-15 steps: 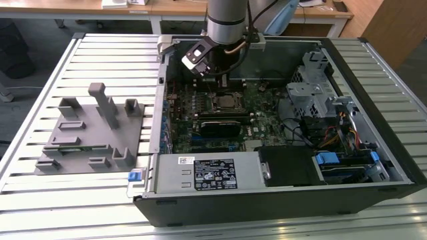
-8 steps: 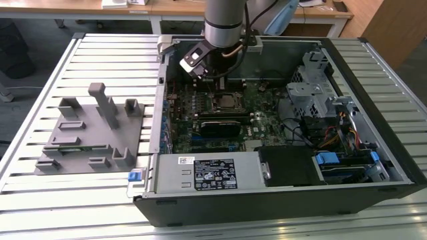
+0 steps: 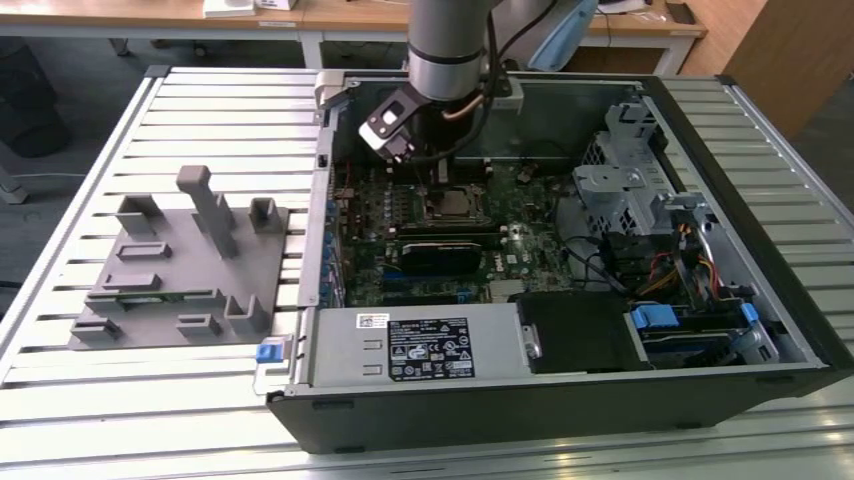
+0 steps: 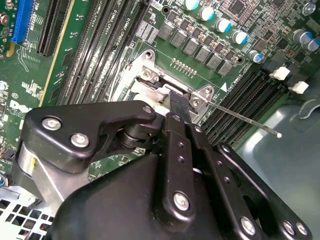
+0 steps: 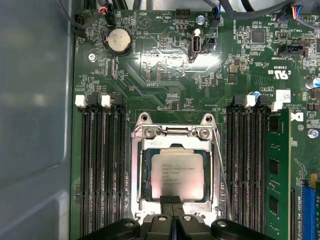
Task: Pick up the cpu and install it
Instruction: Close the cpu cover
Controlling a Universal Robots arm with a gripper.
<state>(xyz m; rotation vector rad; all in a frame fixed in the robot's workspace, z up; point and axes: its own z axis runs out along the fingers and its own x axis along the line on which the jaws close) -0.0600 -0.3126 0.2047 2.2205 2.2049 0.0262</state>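
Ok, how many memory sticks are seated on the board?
1: a green memory stick past the empty slots beside the cpu, in the first wrist view. Others may be hidden.

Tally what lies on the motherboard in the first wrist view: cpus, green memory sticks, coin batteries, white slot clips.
cpu: 1
green memory stick: 1
coin battery: 1
white slot clips: 4
Total: 7
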